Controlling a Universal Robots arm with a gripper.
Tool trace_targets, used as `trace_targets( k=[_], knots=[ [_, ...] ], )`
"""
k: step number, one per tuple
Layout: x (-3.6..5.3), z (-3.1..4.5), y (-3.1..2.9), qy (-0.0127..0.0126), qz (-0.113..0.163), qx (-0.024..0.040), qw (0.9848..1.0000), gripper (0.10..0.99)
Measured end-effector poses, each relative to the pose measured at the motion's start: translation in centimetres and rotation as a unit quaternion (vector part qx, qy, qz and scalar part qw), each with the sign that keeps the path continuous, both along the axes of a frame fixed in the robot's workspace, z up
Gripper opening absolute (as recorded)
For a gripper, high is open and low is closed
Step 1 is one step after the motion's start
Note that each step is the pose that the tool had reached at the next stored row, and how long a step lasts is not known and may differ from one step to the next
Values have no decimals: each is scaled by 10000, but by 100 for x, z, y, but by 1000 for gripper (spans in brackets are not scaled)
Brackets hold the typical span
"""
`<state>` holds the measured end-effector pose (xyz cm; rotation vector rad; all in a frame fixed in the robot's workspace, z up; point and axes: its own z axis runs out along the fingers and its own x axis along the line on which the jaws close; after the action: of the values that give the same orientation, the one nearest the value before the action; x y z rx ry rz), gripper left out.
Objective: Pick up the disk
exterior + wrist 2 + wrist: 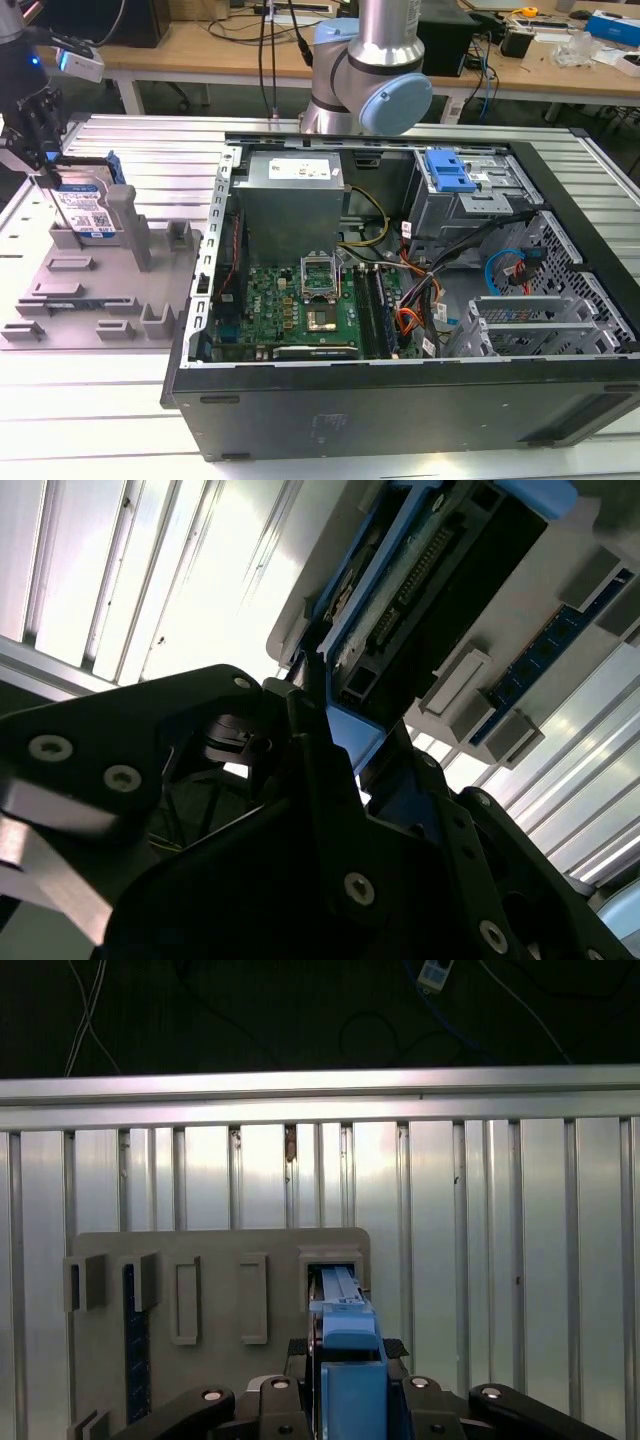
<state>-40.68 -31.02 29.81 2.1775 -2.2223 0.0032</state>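
Just one disk (88, 210), standing upright in the single grey tray (100, 290), one gripper (48, 160) clamped on its top edge.

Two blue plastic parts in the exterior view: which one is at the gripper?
The blue rail on the disk, standing in the grey tray at the gripper; the other, a blue bracket, sits inside the computer case.

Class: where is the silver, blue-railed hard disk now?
The silver hard disk stands upright on the grey slotted plastic tray at the exterior view's left, clamped in the black gripper.
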Motion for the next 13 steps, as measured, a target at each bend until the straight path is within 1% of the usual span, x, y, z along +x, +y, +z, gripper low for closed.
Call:
trace_targets(
  k=[13],
  knots=[
    [0,0,-7,0,0,0,10000,365]
  ],
)
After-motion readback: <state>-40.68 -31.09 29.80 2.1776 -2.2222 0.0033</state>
